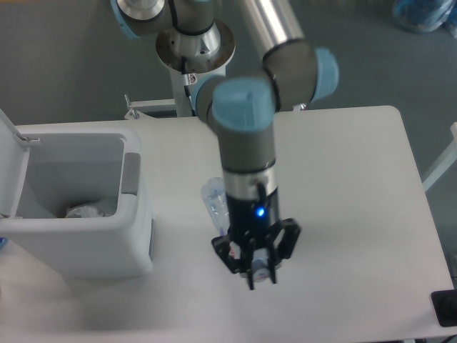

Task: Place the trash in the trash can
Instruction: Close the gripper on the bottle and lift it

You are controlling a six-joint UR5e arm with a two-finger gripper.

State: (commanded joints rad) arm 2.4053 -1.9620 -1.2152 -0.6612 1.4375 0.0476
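We see the black two-finger gripper point(255, 266) clamped on the crushed clear plastic bottle point(216, 205) – around mid-bench – beside the open white-grey bin point(136, 236).

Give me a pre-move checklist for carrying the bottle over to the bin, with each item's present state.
1. Bin lid open: ok. The trash can shows its open top, lid flipped up at the left.
2. Bottle held: ok, apparently. The gripper is closed around the crushed bottle, cap end between the fingers.
3. Bottle clear of the table: cannot tell from this single view.
4. Grip secure: cannot tell; most of the bottle sticks out behind the wrist.
5. Room in the bin: ok. Only the wrapper lies at the bottom.
6. Path to the bin: ok. Nothing stands on the table between them.
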